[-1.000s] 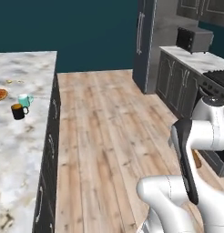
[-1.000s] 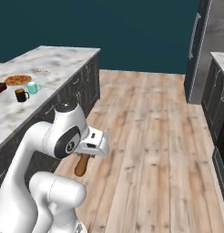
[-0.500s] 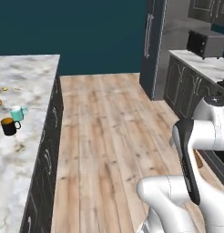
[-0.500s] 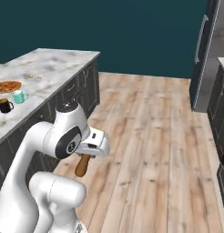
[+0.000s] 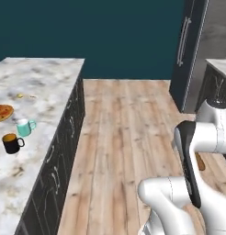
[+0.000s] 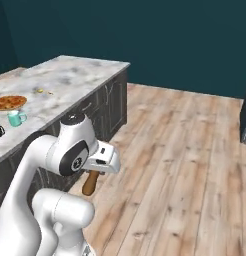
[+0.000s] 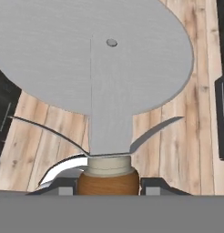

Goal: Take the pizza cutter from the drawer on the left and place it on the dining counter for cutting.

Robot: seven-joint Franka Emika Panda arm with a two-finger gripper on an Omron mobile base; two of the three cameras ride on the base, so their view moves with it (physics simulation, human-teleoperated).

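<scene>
1. The pizza cutter (image 7: pixel 104 77) is gripped by its brown wooden handle, its round grey blade pointing away from the hand over the wood floor (image 5: pixel 128 124).
2. The gripper (image 7: pixel 108 185) is clamped on that handle, one finger on each side; from the right base the handle hangs below the hand (image 6: pixel 91 182).
3. The dining counter (image 5: pixel 41 87) lies to the left, well apart from the cutter.
4. On the counter stand a pizza (image 5: pixel 1 113), a teal mug (image 5: pixel 25 127) and a black mug (image 5: pixel 12 143).
</scene>
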